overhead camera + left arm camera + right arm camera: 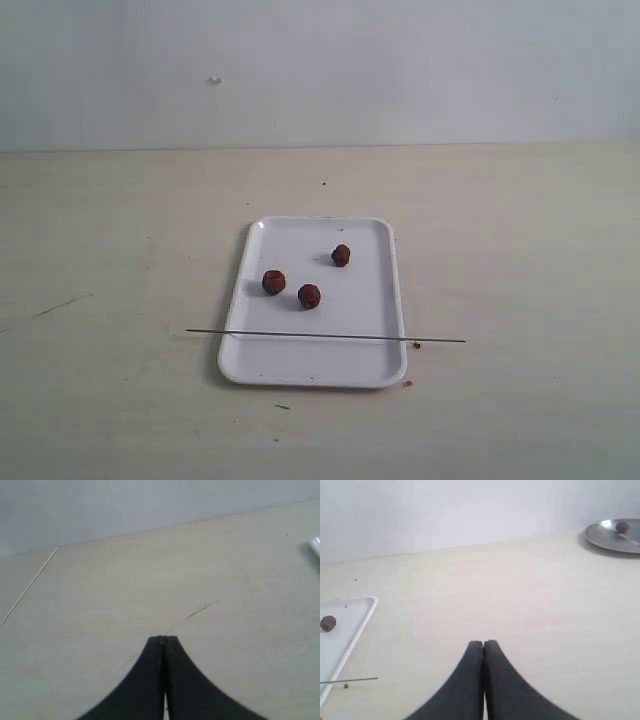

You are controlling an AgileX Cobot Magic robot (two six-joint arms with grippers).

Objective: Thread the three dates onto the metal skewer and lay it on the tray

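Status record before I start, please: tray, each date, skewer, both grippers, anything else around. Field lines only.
tray: white, flat on the table
far date, left date, near date: loose in the tray, none threaded
skewer: bare, lying across the tray's near end in the exterior view, both ends overhanging
left gripper: shut, empty
right gripper: shut, empty
other: metal dish holding a small dark lump, seen only in the right wrist view; reddish crumbs by the skewer's right end
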